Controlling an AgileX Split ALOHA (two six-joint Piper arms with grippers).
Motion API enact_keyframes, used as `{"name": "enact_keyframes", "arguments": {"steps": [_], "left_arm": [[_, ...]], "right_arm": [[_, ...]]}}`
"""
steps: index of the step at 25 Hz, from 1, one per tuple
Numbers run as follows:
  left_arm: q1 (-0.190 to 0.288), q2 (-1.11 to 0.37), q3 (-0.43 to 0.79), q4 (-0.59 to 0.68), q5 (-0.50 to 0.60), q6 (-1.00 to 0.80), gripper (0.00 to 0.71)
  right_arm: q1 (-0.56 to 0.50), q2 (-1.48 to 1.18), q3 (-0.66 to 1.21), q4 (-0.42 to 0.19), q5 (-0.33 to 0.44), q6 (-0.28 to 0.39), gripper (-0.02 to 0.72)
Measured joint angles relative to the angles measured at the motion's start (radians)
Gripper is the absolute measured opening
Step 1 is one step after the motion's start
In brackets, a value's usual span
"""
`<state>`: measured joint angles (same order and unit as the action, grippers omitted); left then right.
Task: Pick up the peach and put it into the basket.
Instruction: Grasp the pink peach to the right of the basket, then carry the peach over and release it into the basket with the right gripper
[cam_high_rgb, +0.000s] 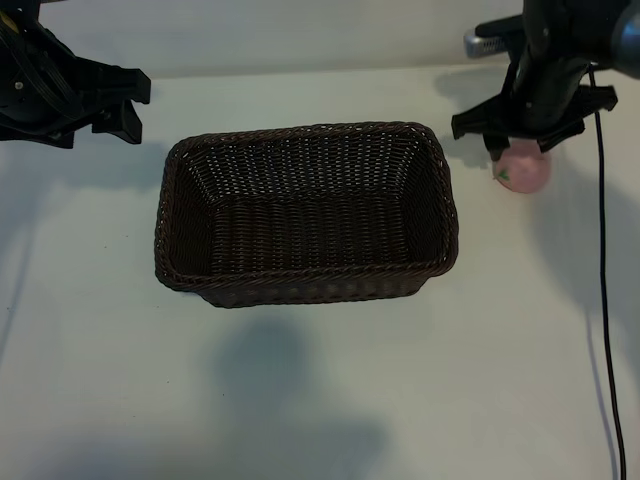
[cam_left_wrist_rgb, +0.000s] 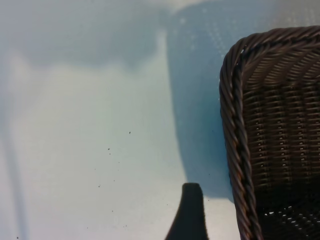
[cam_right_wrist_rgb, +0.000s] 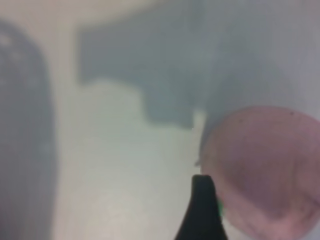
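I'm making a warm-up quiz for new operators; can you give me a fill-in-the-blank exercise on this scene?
1. The peach lies on the table, ____ the basket.
2. The arm whose tool hangs over the peach is the ____ one.
3. The inside of the basket is ____.
4. The left tool is parked by the basket's far-____ corner.

Missing words: outside; right; empty; left

Rough woven wicker basket (cam_high_rgb: 305, 215), smooth matt peach (cam_high_rgb: 523, 168), matt table (cam_high_rgb: 320, 400)
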<state>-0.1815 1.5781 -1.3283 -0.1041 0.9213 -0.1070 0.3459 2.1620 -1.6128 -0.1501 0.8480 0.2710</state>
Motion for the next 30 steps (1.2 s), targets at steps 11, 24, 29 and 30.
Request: {"name": "enact_keyframes", "arguments": {"steps": [11,24,29,30], "left_arm": [[0.0,0.0,0.0,0.002,0.0,0.0,0.599],[0.0,0.0,0.0,0.002,0.0,0.0,0.599],[0.0,0.0,0.0,0.002,0.0,0.0,0.599],[0.0,0.0,0.0,0.002,0.0,0.0,0.599]], "right_arm": [[-0.003,0.027,0.002,-0.029,0.01,0.0,0.067],[-0.003,-0.217,0.002,-0.095,0.137,0.0,0.047],[-0.003,-0.347,0.002,-0.083,0.191,-0.002,0.047],[-0.003,-0.363,0.002,-0.075,0.2,-0.007,0.047]]}}
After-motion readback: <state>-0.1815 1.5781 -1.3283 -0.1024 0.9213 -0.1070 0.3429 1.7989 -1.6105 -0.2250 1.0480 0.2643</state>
